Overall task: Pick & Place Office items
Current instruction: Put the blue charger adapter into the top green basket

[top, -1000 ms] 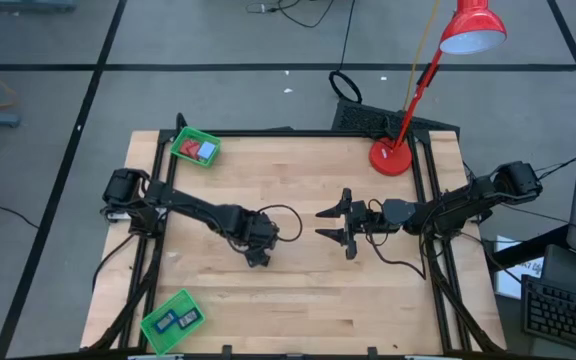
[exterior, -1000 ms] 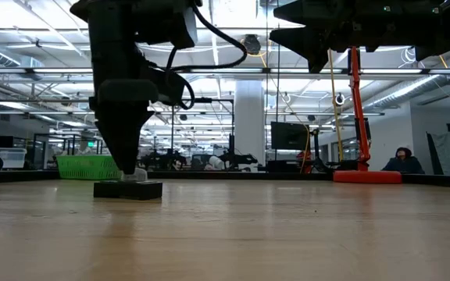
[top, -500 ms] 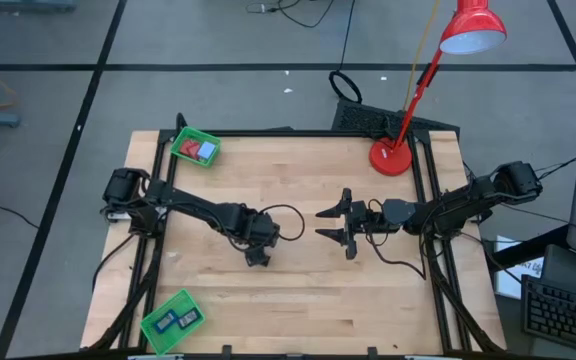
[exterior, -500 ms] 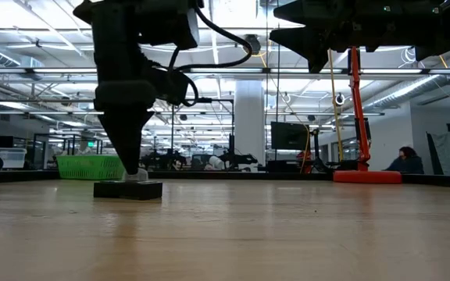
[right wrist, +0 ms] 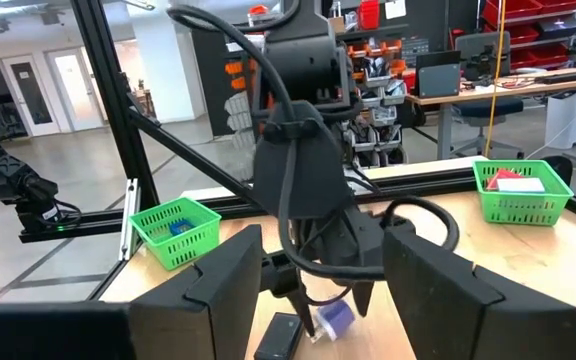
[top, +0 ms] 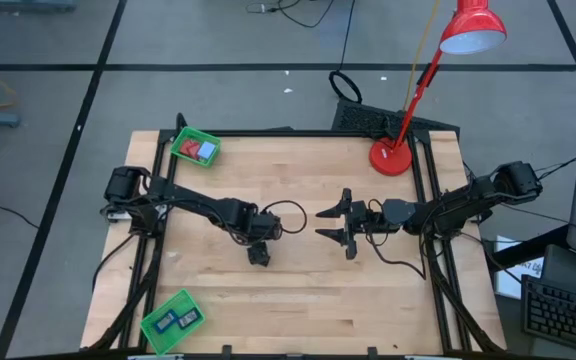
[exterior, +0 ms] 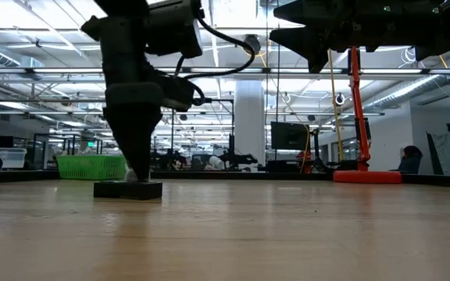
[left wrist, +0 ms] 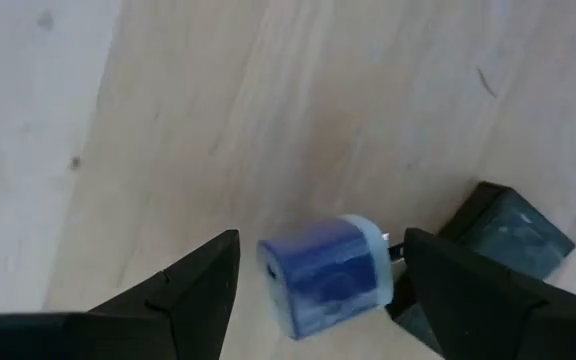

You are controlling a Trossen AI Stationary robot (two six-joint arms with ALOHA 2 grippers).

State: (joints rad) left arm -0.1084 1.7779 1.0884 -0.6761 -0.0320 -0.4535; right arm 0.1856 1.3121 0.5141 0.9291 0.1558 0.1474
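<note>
Office items were partly sorted when I checked. One green tray (top: 196, 147) at the far left corner of the bench (top: 298, 300) held a red piece and a light-blue piece, and a second green tray (top: 171, 320) at the near left corner held two small dark pieces; I could not make out more than that in either.

Two items were left on the open bench near its middle: a small blue block (left wrist: 326, 274) with a pale end, and a black rectangle (left wrist: 508, 232) lying just beside it, close enough that I could not tell whether they touched.

My left gripper (left wrist: 318, 290) was down over them, its fingers (left wrist: 183, 290) spread wide, one on each side of the blue block, with a gap showing on both sides, so it had hold of nothing. From the low view its tips sat down at the black rectangle (exterior: 128, 189) on the bench.

My right gripper (top: 333, 225) hung above the middle of the bench, just right of the left one, fingers (right wrist: 223, 285) apart and empty.

I judged the job a bit past halfway: four pieces binned, at least these two to go, with the blue block next in line.
</note>
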